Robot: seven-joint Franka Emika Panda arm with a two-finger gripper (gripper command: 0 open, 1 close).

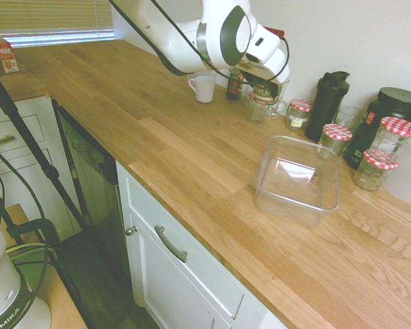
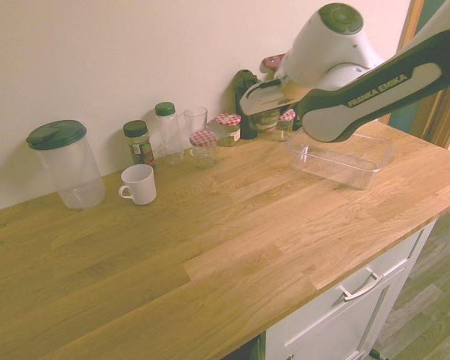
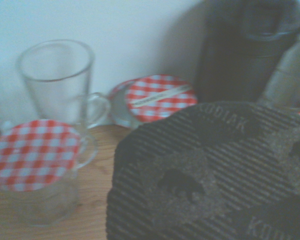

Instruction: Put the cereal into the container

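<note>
In the first exterior view, with the container (image 1: 296, 205) on the counter (image 1: 212, 185) as my clock's centre, a lidded jar (image 1: 298, 115) stands at twelve, the shaker bottle (image 1: 326, 106) toward one, and the big tub (image 1: 380, 127) at two. Near three, one jar (image 1: 394, 138) sits on another (image 1: 372, 175). The mug (image 1: 204, 89) is between ten and eleven, the carton (image 1: 5, 56) farther out at ten. My pincer (image 1: 265, 83) holds the cereal (image 1: 264, 91) toward eleven, above the counter.

mug (image 1: 204, 89): 1 | tub (image 1: 288, 208): 1 | pitcher (image 2: 79, 174): 1 | shaker (image 1: 325, 104): 1 | checked-lid jars (image 1: 372, 177): 5
</note>
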